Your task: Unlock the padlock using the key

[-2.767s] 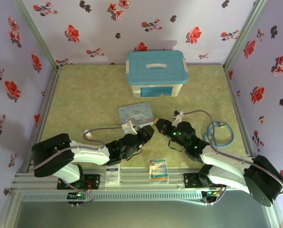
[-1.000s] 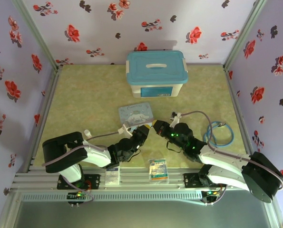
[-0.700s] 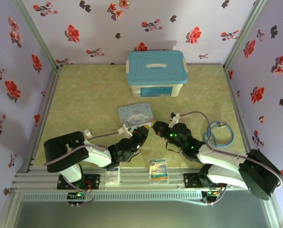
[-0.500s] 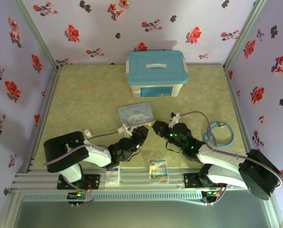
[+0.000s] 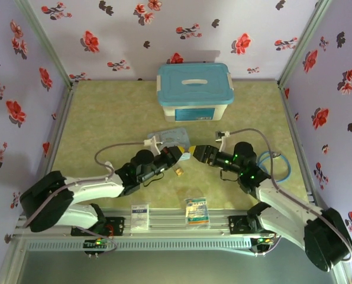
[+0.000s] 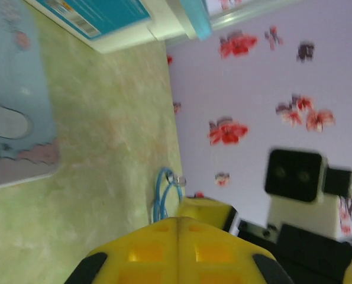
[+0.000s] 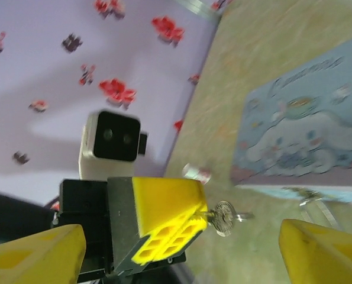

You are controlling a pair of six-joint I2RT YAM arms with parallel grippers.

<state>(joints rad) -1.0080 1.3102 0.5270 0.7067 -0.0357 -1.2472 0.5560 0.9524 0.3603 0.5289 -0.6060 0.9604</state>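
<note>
On the cartoon tin (image 7: 306, 133) you can see one cursive word starting with a capital C; its other letters are too blurred to read. The label on the storage box (image 5: 194, 113), the white packet (image 5: 140, 216) and the blue-and-yellow packet (image 5: 196, 211) carry print too small to read.

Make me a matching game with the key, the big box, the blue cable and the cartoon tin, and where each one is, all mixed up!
Things:
1. key
2. box
3. cable
4. tin

Places:
A. by the back wall
B. pinched in the left end effector
C. in the middle of the table
D. coiled at the right side

Pairs: 1-B, 2-A, 3-D, 4-C
</note>
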